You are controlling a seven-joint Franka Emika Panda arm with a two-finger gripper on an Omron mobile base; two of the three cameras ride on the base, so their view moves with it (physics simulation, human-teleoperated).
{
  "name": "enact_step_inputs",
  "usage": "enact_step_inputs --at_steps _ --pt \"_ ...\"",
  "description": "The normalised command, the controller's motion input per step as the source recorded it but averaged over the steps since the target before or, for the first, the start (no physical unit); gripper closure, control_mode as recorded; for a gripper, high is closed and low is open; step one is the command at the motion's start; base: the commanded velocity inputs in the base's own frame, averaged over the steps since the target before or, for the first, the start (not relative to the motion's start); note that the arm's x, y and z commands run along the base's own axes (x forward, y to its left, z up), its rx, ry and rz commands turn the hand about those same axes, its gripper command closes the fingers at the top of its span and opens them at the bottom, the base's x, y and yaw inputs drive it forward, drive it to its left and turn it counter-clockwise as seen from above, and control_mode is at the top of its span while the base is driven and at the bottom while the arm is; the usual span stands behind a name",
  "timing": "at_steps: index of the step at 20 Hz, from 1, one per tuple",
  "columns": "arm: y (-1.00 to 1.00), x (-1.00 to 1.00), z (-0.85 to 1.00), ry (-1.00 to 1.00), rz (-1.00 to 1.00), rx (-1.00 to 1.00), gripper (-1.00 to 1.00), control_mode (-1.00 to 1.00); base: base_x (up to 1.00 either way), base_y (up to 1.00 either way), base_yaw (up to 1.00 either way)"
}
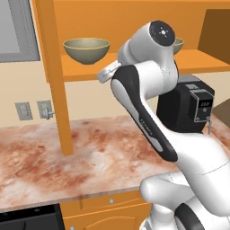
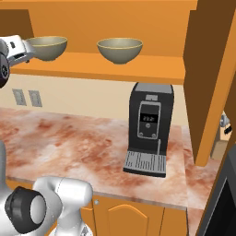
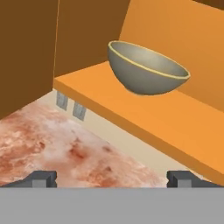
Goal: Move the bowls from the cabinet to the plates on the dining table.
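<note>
The gripper (image 3: 112, 179) is released and empty, aimed up at the left bowl (image 3: 146, 69) on the cabinet shelf (image 3: 153, 118), probably to grasp it first.

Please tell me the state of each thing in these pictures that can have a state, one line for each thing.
Gripper: open, empty, facing the left bowl from a distance.
Left bowl: upright on the cabinet shelf, not touched.
Right bowl: upright on the same shelf, apart from the first.
Cabinet doors: open.
Coffee machine: standing on the counter, display lit.
</note>
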Motion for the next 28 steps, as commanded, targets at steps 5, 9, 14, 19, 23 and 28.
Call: enact_step_inputs --at_steps 5,9,14,19,23,28 --pt "-0.01 0.24 0.03 -0.02 -0.01 -0.09 -1.00 -1.00 0.00 0.00 0.00" --pt "-0.01 0.15 0.09 -0.05 0.00 -0.08 -1.00 -1.00 0.00 0.00 0.00" --pt "-0.01 0.09 0.10 -0.07 0.00 -0.07 -1.00 -1.00 0.00 0.00 0.00" --pt "-0.02 0.21 0.04 -0.06 0.00 -0.05 -1.00 -1.00 0.00 0.00 0.00" --pt "-0.01 0.16 0.00 -0.08 0.00 -0.04 -1.00 -1.00 0.00 0.00 0.00" --pt "0.00 0.08 0.00 -0.13 0.00 -0.05 -1.00 -1.00 0.00 0.00 0.00"
